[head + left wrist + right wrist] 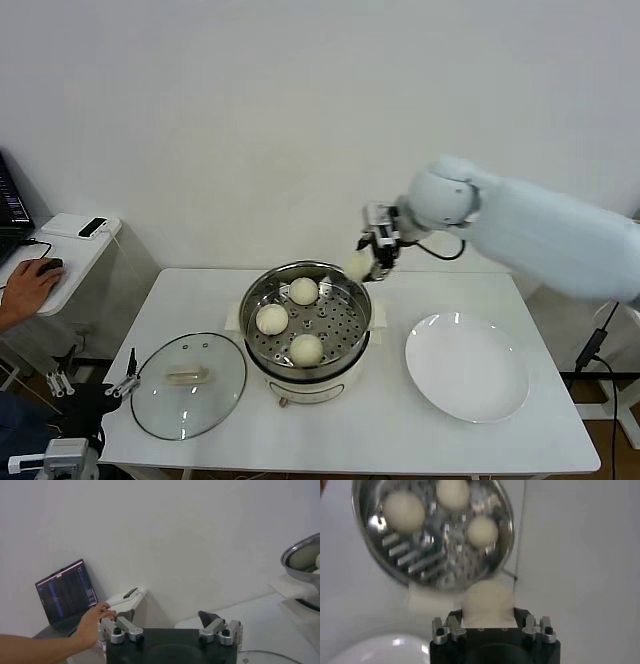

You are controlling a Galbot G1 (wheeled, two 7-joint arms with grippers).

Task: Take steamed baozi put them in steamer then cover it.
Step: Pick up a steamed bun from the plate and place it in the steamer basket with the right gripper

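Note:
Three steamed baozi lie on the perforated tray of the steamer, a steel pot on a cream base at the table's middle. My right gripper hangs just above the pot's far right rim, shut on a fourth baozi. In the right wrist view that bun fills the gap between the fingers, with the steamer beyond it. The cover, a glass lid with a cream handle, lies flat on the table left of the pot. My left gripper is parked well above the table's front left corner, open and holding nothing.
A bare white plate sits right of the steamer. Left of the table stands a small side table with a laptop, and a person's hand rests on a mouse there. A white wall backs the scene.

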